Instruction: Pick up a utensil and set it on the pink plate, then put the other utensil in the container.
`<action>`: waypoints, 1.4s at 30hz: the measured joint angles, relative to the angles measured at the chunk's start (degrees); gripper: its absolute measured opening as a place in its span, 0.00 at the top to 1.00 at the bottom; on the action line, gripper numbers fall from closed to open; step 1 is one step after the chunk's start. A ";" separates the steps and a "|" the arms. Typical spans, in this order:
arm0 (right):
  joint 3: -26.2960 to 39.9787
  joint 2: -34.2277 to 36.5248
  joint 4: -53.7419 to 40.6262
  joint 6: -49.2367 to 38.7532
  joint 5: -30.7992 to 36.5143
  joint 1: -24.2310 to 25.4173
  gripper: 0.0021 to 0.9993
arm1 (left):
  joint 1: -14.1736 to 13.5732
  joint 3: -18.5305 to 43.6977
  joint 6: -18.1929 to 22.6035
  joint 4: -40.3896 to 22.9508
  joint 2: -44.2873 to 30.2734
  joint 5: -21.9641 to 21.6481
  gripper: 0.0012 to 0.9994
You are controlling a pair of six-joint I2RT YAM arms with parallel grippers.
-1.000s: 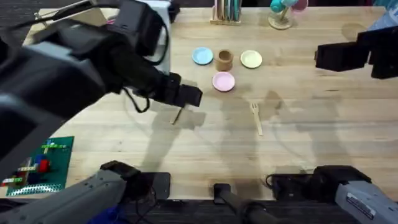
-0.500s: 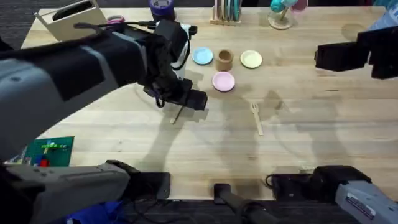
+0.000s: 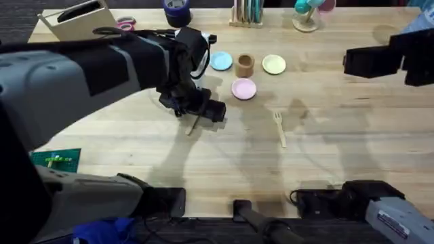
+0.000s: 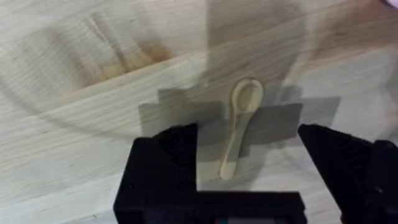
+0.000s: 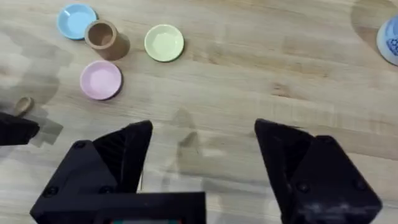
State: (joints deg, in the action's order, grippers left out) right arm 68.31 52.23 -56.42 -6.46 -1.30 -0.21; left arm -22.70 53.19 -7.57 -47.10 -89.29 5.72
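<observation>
A pale wooden bench carries the work, with clutter along its far edge.

Left gripper: lowered over the bench's middle-left, its black fingers spread apart with nothing clamped. From the left wrist, the wooden spoon lies flat on the bench between the two fingers — handle end nearest the gripper body, bowl pointing away. No contact between fingers and spoon is apparent, though the spoon's handle end sits close to the gripper body and the gap there is hard to judge. From overhead, the handle protrudes from beneath the gripper on the side toward the bench's near edge.

Right gripper: held above the bench toward its right edge, jaws wide open and empty.

Wooden fork: flat on the bench near its centre, prongs toward the far edge, well apart from both grippers.

Pink plate: between the left gripper and the far edge — empty. Brown cup stands upright just beyond it, flanked by a light blue plate and a pale yellow plate.
</observation>
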 joint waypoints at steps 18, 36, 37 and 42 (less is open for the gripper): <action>0.00 0.00 0.02 -0.02 0.00 0.00 0.00 | -0.26 0.07 -0.63 -0.06 -0.44 -2.95 0.32; 0.00 0.00 0.02 0.00 0.00 0.00 0.00 | -3.65 0.07 -3.05 0.36 -0.66 -3.37 0.90; 0.00 0.00 0.00 0.00 0.00 0.00 0.00 | -3.63 0.11 -3.24 0.36 -0.66 -3.34 0.93; 0.00 0.00 0.02 -0.01 0.00 0.00 0.00 | -3.63 0.15 -3.60 0.42 -0.66 -3.34 0.95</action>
State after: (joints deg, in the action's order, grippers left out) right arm 68.31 52.23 -56.40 -6.47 -1.30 -0.21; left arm -26.33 53.34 -11.17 -46.68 -89.95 2.37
